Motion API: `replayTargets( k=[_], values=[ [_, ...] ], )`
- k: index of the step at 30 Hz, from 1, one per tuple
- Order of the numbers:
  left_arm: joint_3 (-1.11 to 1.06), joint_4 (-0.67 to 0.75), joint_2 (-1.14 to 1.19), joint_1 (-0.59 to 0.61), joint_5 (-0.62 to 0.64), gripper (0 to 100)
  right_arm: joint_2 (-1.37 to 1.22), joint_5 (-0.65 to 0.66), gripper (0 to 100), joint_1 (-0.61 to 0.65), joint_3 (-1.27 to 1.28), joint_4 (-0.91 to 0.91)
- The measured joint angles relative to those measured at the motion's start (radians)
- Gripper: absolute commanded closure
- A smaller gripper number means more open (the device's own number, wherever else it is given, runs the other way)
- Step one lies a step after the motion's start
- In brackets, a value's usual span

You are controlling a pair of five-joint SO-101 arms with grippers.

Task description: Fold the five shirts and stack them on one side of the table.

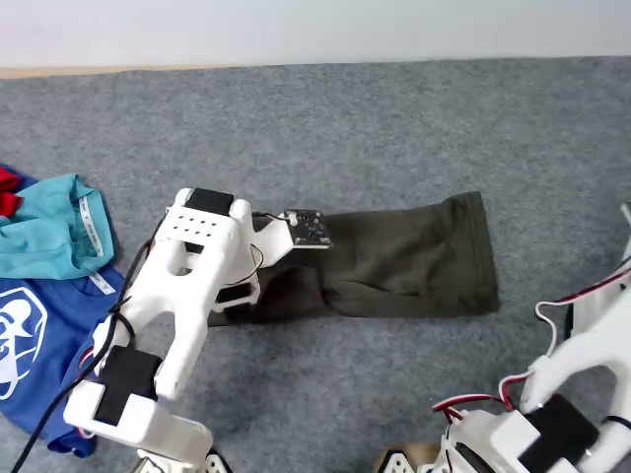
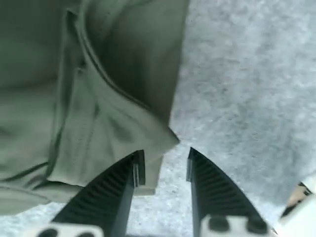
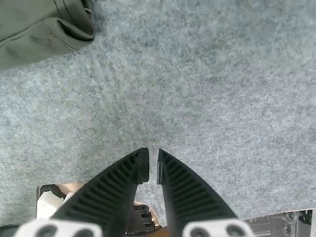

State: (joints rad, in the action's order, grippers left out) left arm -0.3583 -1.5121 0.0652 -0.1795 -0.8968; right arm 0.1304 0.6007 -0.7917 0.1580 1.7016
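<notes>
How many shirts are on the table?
3: an olive-green shirt mid-table, a teal shirt and a blue printed shirt at the left edge. A red scrap there may be another.

End of olive shirt [image 1: 404, 261] hidden under left arm [image 1: 187, 286].

surface: grey felt table cover [image 1: 394, 128] | behind: white wall [image 1: 315, 30] | far edge: thin tan strip [image 1: 89, 70]
</notes>
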Motion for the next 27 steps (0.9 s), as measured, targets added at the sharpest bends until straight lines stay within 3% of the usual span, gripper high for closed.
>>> replayTargets(
  k=[9, 15, 27],
  values=[
    [-0.11, 0.133, 0.0, 0.0, 0.0, 86, 0.0, 0.0, 95.1, 0.0, 0.0, 0.0],
    [-0.11, 0.137, 0.0, 0.0, 0.0, 95, 0.0, 0.0, 95.1, 0.0, 0.0, 0.0],
    [0.037, 0.097, 0.0, 0.018, 0.0, 100, 0.0, 0.0, 95.1, 0.0, 0.0, 0.0]
  ],
)
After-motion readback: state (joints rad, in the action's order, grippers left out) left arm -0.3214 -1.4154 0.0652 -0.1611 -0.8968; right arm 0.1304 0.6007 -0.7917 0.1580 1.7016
